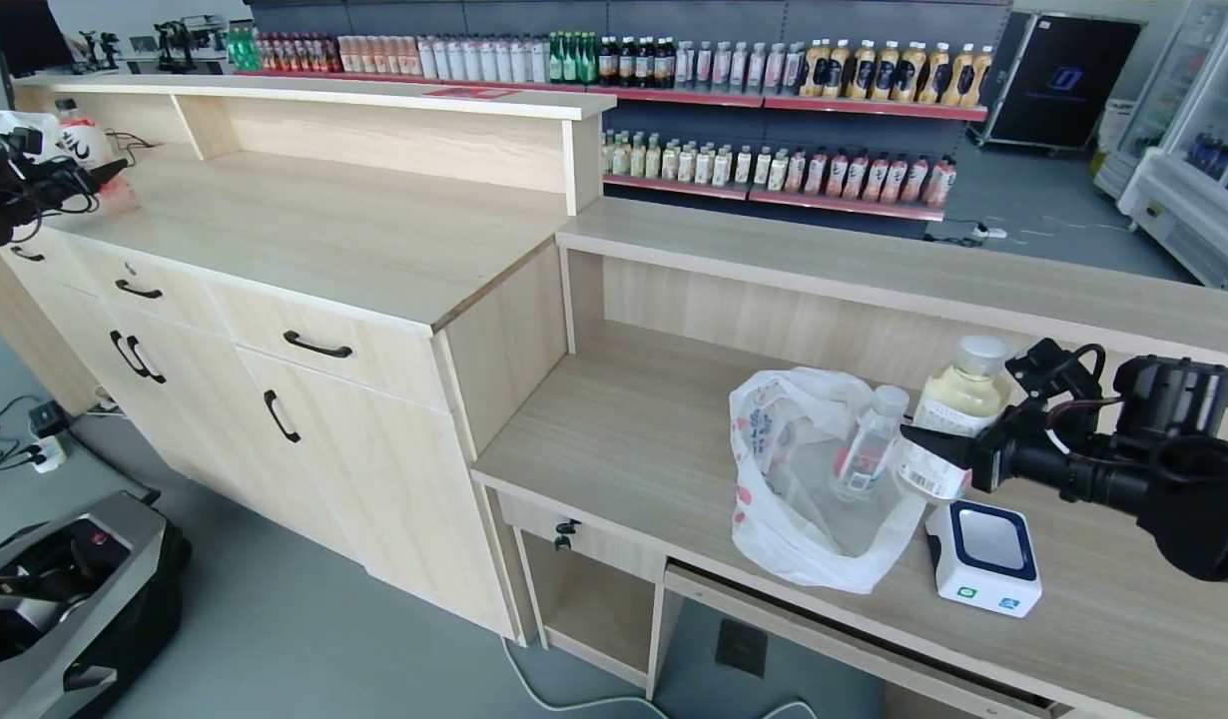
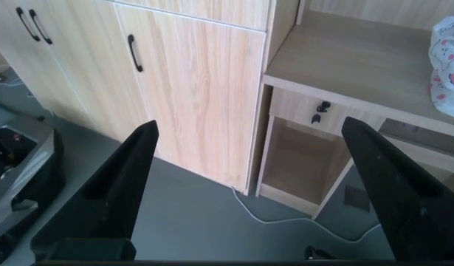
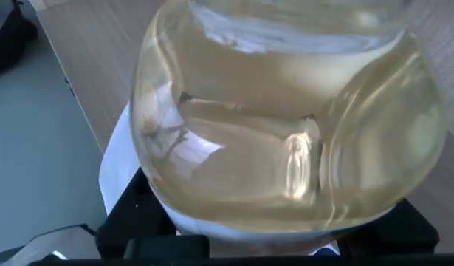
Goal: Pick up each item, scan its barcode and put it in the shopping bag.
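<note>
Right wrist view, hard against the lens: the pale yellow drink bottle with a white cap and white paper label [image 3: 286,125] sits clamped between the black fingers of my right gripper [image 3: 271,244], the liquid filling its rounded clear plastic body.

From the head view, the right gripper [image 1: 948,454] holds that bottle [image 1: 958,419] roughly upright above the lower light-wood desk [image 1: 624,419], just beside the rim of the bag and above the scanner. The label carries dark print along its lower edge, too small for me to read.

Nearest me on the desk lies the white box scanner with a dark blue frame around its window [image 1: 983,554]; two small coloured square marks sit on its front face, neither legible.

Touching it is the white translucent plastic shopping bag with red printed figures [image 1: 774,439], mouth open. Inside it stands a clear water bottle with a white cap and a red-and-white label [image 1: 864,449].

My left gripper [image 2: 249,127] hangs over the grey floor by the cabinet doors, its fingers spread wide with nothing between them.

Beyond stands the taller light-wood counter with black drawer handles [image 1: 305,230]. Farthest back, red-edged shop shelves [image 1: 774,100] hold rows of bottled drinks, their labels unreadable.
</note>
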Motion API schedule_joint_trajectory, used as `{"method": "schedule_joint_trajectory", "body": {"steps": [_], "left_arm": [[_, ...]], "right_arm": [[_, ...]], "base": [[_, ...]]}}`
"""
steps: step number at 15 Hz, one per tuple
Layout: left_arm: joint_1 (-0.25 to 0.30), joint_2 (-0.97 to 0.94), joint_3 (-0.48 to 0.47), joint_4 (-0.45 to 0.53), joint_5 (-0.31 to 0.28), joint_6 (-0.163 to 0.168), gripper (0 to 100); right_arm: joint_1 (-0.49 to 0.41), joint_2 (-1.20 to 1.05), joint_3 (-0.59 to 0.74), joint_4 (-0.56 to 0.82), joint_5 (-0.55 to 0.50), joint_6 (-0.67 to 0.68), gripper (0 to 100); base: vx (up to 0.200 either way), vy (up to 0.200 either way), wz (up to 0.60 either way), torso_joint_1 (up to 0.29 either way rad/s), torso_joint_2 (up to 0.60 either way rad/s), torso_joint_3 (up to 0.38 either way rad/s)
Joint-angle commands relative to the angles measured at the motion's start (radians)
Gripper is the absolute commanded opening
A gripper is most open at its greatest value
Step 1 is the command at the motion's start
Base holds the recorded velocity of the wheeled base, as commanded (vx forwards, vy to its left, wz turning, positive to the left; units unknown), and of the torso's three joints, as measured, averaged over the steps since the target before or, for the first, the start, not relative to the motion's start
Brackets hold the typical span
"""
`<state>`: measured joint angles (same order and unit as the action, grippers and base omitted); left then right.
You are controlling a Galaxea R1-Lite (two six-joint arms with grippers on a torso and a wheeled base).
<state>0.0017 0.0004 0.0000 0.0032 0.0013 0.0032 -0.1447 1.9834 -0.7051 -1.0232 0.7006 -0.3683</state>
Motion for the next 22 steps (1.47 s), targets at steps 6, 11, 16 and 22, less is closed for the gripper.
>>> {"method": "schedule_joint_trajectory", "body": {"steps": [6,11,16,22], "left_arm": [[0.0,0.0,0.0,0.0,0.0,0.0,100],[0.0,0.0,0.0,0.0,0.0,0.0,100],[0.0,0.0,0.0,0.0,0.0,0.0,100],[0.0,0.0,0.0,0.0,0.0,0.0,100]], "right_arm": [[-0.035,0.209,-0.043,-0.025,0.203,-0.169,0],[-0.033,0.296,-0.091,-0.061,0.28,-0.173,0],[-0.006,0.399,-0.166,-0.098,0.303,-0.173,0],[0.05,0.471,-0.232,-0.136,0.319,-0.169,0]], "base": [[0.0,0.0,0.0,0.0,0.0,0.0],[0.0,0.0,0.0,0.0,0.0,0.0],[0.0,0.0,0.0,0.0,0.0,0.0],[0.0,0.0,0.0,0.0,0.0,0.0]]}}
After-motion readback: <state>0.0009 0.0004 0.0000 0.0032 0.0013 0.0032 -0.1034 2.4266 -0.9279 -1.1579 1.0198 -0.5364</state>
